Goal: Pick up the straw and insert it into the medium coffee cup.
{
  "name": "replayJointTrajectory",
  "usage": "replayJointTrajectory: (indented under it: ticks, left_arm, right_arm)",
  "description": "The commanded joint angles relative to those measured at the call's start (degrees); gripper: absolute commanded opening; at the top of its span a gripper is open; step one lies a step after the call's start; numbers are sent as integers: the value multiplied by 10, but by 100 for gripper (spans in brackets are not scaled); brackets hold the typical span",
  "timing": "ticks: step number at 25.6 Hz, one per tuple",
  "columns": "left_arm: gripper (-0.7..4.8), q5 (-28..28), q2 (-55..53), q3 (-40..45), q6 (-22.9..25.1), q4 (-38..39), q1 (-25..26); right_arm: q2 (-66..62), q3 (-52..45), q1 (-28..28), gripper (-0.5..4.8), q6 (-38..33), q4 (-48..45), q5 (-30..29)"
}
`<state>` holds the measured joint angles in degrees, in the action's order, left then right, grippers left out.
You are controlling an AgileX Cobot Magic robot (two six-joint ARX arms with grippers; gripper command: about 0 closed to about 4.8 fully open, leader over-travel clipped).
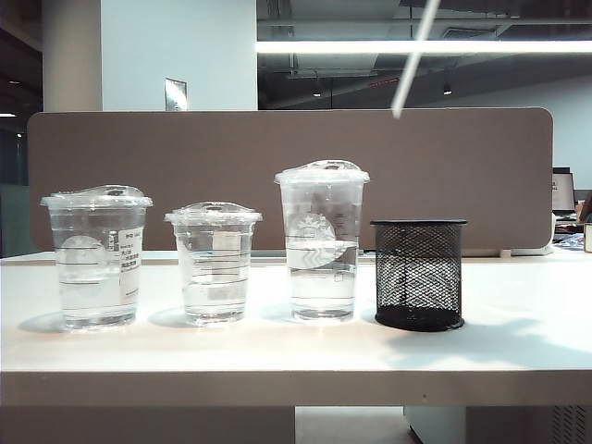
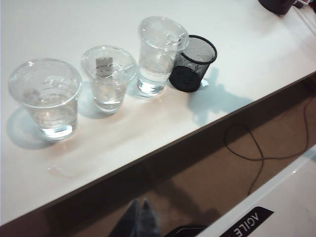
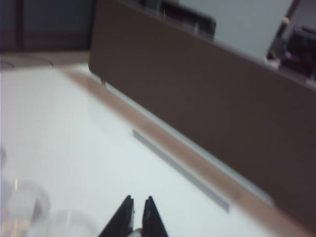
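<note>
The thin white straw (image 1: 413, 60) hangs slanted high in the exterior view, above the black mesh holder, its lower tip in front of the divider's top edge. My right gripper (image 3: 138, 199) is shut on the straw, a white bit of which (image 3: 137, 231) shows between the jaws; the gripper itself is out of the exterior view. The medium coffee cup (image 1: 95, 259), wide, lidded and bearing a white sticker, stands leftmost in the row (image 2: 45, 96). My left gripper (image 2: 140, 200) is shut and holds nothing, out past the table's front edge over the floor.
A short lined clear cup (image 1: 214, 264) and a tall slim clear cup (image 1: 322, 242) stand right of the medium cup, then a black mesh holder (image 1: 419, 273). All sit on the white table (image 1: 518, 333). A brown divider panel (image 1: 277, 166) runs behind.
</note>
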<state>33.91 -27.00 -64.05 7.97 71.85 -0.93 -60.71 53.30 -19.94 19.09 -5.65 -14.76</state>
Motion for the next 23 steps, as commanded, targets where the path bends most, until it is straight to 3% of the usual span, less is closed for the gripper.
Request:
replayJointTrajectory:
  ticks: [1, 10, 23]
  left_arm:
    - [-4, -47, 0, -1, 2, -3, 0]
    - [-4, -56, 0, -1, 2, -19, -1]
    - [-4, -56, 0, -1, 2, -23, -1]
  right_arm:
    - [-69, 121, -48, 40, 2, 21, -20]
    - [-265, 282, -190, 40, 3, 38, 9]
    - [-337, 292, -290, 40, 3, 72, 7]
